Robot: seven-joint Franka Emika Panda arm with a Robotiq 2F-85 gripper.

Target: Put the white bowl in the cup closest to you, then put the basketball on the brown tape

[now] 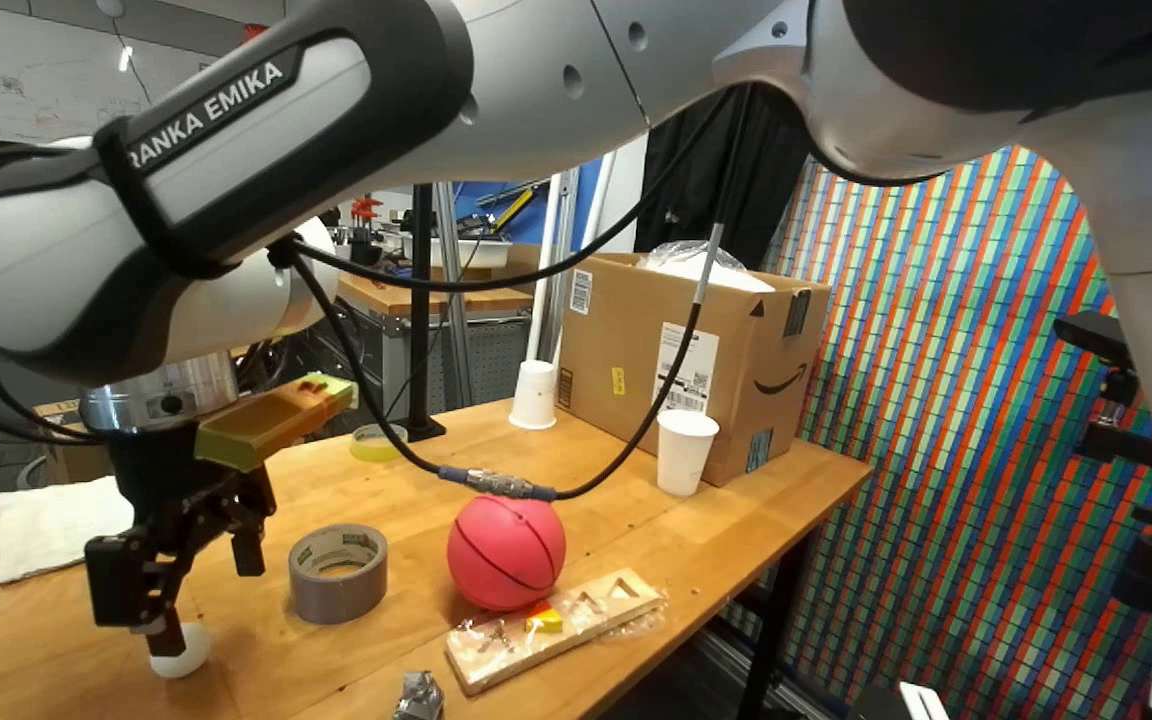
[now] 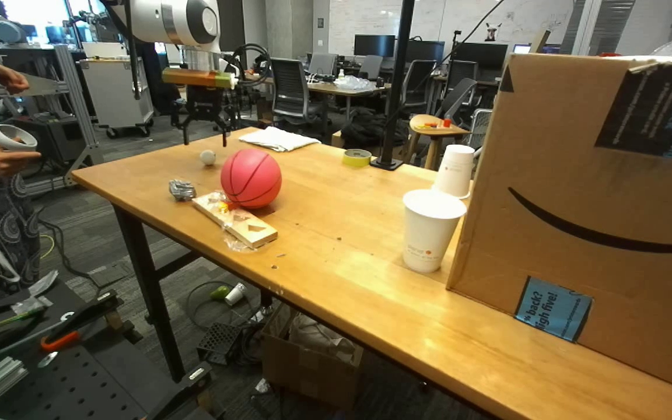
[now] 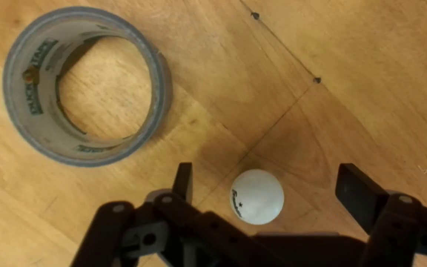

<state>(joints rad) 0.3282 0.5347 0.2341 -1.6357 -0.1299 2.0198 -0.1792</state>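
A small white ball with dark print rests on the table in the wrist view (image 3: 257, 197) and in both exterior views (image 1: 182, 652) (image 2: 207, 157). My gripper (image 3: 265, 181) is open above it, pointing down (image 1: 209, 597) (image 2: 205, 140). In the wrist view the ball lies between the fingers, nearer the left one, untouched. The grey-brown tape (image 3: 43, 129) lies flat beside it (image 1: 338, 590); an exterior view hides it behind the basketball. The reddish basketball (image 1: 506, 553) (image 2: 251, 178) sits beyond the tape. An upright white cup (image 1: 684, 455) (image 2: 429, 233) stands by the cardboard box.
An upside-down white cup (image 1: 533, 395) (image 2: 455, 169) stands near the cardboard box (image 1: 626, 350). A wooden tray (image 1: 556, 630) in plastic lies against the basketball. A crumpled silver object (image 1: 420, 695), yellow tape (image 1: 376, 443), a white cloth (image 1: 56, 530) and a black post (image 2: 397, 87) are also there.
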